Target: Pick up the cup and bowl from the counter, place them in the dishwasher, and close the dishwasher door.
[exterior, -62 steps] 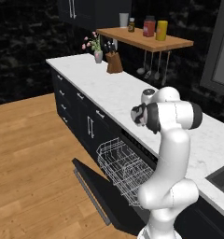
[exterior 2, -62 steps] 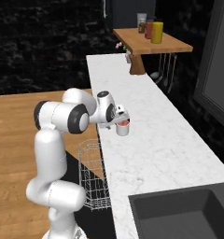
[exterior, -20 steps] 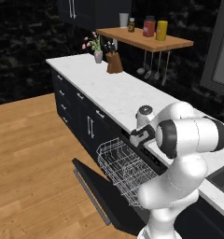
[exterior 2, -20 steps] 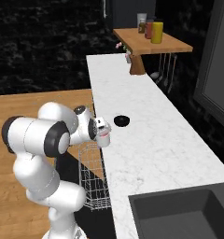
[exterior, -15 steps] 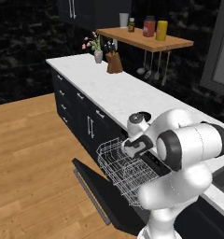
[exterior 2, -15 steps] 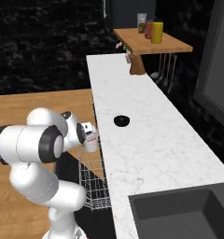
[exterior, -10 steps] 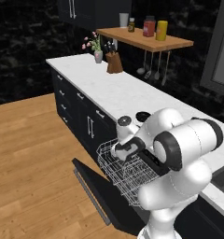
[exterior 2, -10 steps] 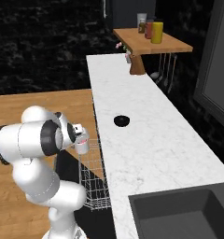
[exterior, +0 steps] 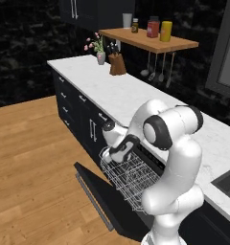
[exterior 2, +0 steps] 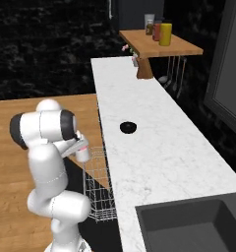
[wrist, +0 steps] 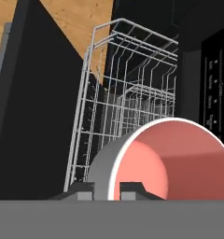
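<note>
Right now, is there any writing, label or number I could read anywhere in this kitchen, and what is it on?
Nothing here can be read.
Dishwasher control strip: a column of tiny pale markings, too small and blurred to read.
Red jar and yellow jar on the wooden shelf: no label that I can make out.
Cup in the hand: plain, no print.

The bowl [exterior 2: 128,127] lies on the desk [exterior 2: 154,147], well apart from the sink [exterior 2: 189,226] at the near end. The cup [exterior 2: 82,153] is in the pincer [exterior 2: 79,150], above the rack [exterior: 129,177], which stands over the lowered dishwasher door [exterior: 105,201]. The shelf [exterior: 148,42] is beyond the far end of the desk.
</note>
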